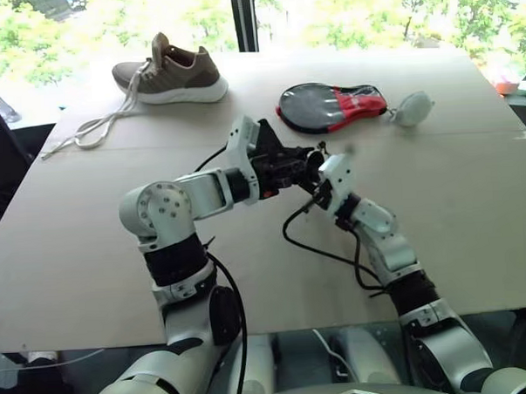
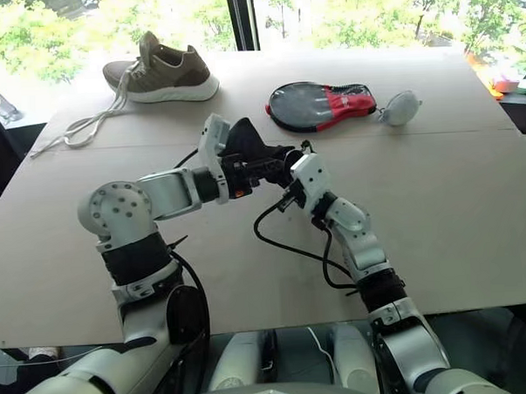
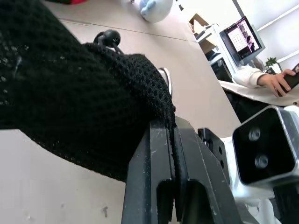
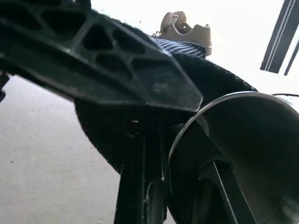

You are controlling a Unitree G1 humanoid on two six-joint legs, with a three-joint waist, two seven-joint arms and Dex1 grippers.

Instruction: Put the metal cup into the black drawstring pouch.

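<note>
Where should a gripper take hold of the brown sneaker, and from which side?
Grip the sneaker across its heel collar, coming from above. It lies on its sole at the table's far edge, opening upward, so the thin collar rim offers two opposed faces. Its loose laces trail toward the robot's left; probably avoid that side.

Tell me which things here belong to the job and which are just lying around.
In the job: black drawstring pouch, pinched by the left gripper; metal cup, gripped by the right gripper.
Lying about: shoe, black-and-red case, white-and-blue plush toy.
</note>
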